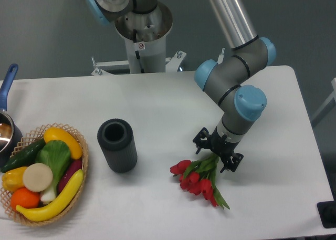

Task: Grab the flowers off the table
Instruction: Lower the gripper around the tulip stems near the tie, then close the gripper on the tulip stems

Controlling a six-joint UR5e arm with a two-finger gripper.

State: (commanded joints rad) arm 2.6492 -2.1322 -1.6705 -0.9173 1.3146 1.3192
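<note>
The flowers (198,180), a small bunch of red tulips with green stems and leaves, lie on the white table (157,108) right of centre near the front. Their stems point up and to the right, under my gripper (216,155). My gripper hangs low over the stem end with its black fingers spread open on either side of the stems. I cannot tell whether the fingers touch the stems or the table. The flower heads lie free to the lower left of the gripper.
A dark grey ribbed cylinder (117,145) stands left of the flowers. A wicker basket (80,169) of colourful fruit and vegetables sits at the front left. A pot with a blue handle (8,82) is at the left edge. The arm's base (142,30) stands behind the table.
</note>
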